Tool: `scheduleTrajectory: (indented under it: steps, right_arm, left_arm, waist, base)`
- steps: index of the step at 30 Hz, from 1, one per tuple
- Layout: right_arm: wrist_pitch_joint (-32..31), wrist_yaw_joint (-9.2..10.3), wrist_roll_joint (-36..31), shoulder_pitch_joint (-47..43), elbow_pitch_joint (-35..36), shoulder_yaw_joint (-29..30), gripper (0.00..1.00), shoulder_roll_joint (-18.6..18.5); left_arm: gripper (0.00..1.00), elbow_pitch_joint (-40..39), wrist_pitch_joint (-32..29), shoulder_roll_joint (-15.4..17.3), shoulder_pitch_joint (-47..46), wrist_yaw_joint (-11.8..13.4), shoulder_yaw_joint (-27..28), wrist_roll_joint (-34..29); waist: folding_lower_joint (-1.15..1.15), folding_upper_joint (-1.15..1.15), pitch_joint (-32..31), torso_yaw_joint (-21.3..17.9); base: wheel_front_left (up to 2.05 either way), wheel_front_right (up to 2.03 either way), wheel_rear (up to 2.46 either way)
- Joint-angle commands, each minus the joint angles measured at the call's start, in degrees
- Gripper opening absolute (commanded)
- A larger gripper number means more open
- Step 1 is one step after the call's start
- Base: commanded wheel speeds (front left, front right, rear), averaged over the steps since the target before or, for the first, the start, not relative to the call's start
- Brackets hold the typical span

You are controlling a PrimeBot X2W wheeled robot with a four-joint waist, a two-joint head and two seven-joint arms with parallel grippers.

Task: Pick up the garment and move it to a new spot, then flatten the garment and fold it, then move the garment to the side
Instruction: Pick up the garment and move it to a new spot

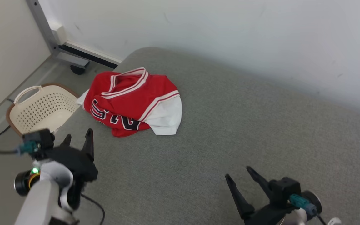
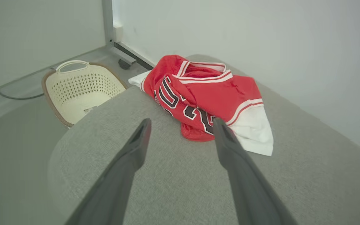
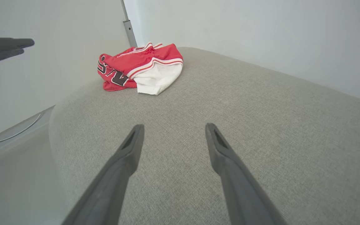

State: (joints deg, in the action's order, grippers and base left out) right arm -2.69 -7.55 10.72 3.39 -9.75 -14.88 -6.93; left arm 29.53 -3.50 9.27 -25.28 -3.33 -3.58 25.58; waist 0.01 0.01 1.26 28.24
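Observation:
The garment (image 1: 130, 100) is a red jersey with white trim, black lettering and a white part. It lies crumpled near the far left corner of the grey cushioned surface (image 1: 230, 140). My left gripper (image 1: 78, 137) hovers open at the surface's left edge, just short of the garment (image 2: 205, 97). Lower right, my right gripper (image 1: 239, 176) stands open with nothing between its fingers, well away from the garment (image 3: 139, 67). My right gripper (image 3: 172, 129) hangs over bare cushion.
A cream perforated basket (image 1: 42, 107) stands on the floor left of the surface, also seen as the basket (image 2: 80, 87) in the left wrist view. A white wall (image 1: 230, 31) runs behind, with a metal frame on a caster (image 1: 58, 47) at the far left corner.

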Motion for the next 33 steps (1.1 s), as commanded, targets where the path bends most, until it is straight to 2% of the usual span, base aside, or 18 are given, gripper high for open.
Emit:
scheduleTrajectory:
  steps: [1,3,6,11,16,21,28,29,31,33]
  right_arm:
    - [-1.8,0.13,-0.1,0.4,3.7,-0.3,1.00,-0.7]
    - [-4.0,0.13,-0.3,0.7,7.2,-0.6,1.00,-1.9]
    - [-7.4,0.13,-0.8,0.4,12.4,-1.8,1.00,-3.3]
    - [-11.3,0.13,-1.6,-0.1,19.8,-2.0,1.00,-5.4]
    - [-12.8,0.13,-1.9,-1.4,23.9,-0.7,1.00,-6.0]
    - [-14.2,0.13,-2.3,-2.3,27.5,-0.2,1.00,-6.4]
    - [-14.8,0.13,-2.6,-2.3,28.7,0.0,1.00,-6.6]
    - [-14.8,0.13,-2.7,-2.3,28.8,0.0,1.00,-6.6]
    - [-14.8,0.13,-2.7,-2.1,28.6,0.0,1.00,-6.5]
    - [-14.5,0.13,-2.4,-1.8,28.1,-0.2,1.00,-6.4]
  left_arm:
    - [1.00,4.6,-4.6,-0.4,-5.1,0.1,1.1,2.7]
    - [1.00,8.5,-7.7,-1.1,-10.6,0.0,1.6,5.0]
    - [1.00,13.7,-11.7,-0.3,-15.7,0.1,1.7,5.7]
    - [1.00,20.0,-13.9,1.7,-23.0,0.0,1.0,5.0]
    - [1.00,24.1,-13.6,2.7,-26.3,-0.2,-0.1,3.9]
    - [1.00,30.4,-10.8,4.3,-29.4,2.7,0.4,3.8]
    - [1.00,36.6,-9.9,4.6,-30.4,4.4,0.6,4.1]
    - [0.75,37.2,-10.1,4.5,-30.6,4.2,0.6,4.2]
    - [0.02,38.1,-9.7,4.3,-30.8,3.8,0.6,4.5]
    - [0.00,38.7,-8.7,4.3,-30.6,3.1,0.3,4.2]
  waist:
    - [-0.01,-0.01,4.4,-3.8]
    - [-0.01,-0.01,6.8,-5.5]
    - [-0.01,-0.01,10.2,-7.9]
    - [-0.01,-0.01,15.5,-11.7]
    - [-0.01,-0.01,18.0,-13.6]
    - [-0.01,-0.01,20.8,-16.4]
    - [-0.01,-0.01,21.3,-17.8]
    - [-0.01,-0.01,21.3,-17.9]
    - [-0.01,-0.01,21.3,-18.0]
    - [-0.01,-0.01,20.6,-18.0]
  base:
    - [0.00,0.00,0.00]
    - [0.00,0.00,0.00]
    - [0.00,0.00,0.00]
    - [0.00,0.00,0.00]
    - [0.00,0.00,0.00]
    - [0.00,0.00,0.00]
    - [0.00,0.00,0.00]
    - [0.00,0.00,0.00]
    - [0.00,0.00,0.00]
    - [0.00,0.00,0.00]
